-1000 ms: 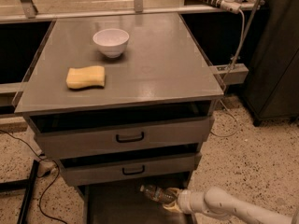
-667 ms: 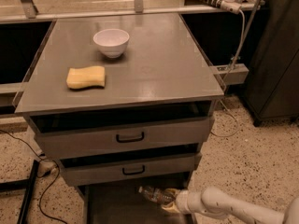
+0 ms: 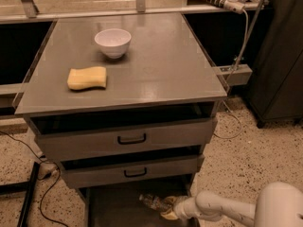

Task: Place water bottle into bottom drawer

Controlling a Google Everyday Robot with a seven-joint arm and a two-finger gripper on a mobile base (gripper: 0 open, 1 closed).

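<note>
The water bottle (image 3: 154,202), clear crinkled plastic, lies sideways in my gripper (image 3: 166,207) at the bottom of the camera view, cap end pointing left. The gripper is shut on the bottle's right end and holds it over the dark floor of the bottom drawer (image 3: 113,206), which is pulled out below the two grey drawer fronts. My white arm (image 3: 222,209) reaches in from the lower right. I cannot tell whether the bottle touches the drawer floor.
A white bowl (image 3: 112,42) and a yellow sponge (image 3: 87,77) sit on the grey cabinet top (image 3: 165,65). The two upper drawer fronts (image 3: 128,138) with black handles stand slightly open. Cables lie on the speckled floor at left (image 3: 28,174); a dark cabinet (image 3: 279,56) stands at right.
My gripper and the bottle have shifted slightly left and down, over the bottom drawer. Everything else is unchanged.
</note>
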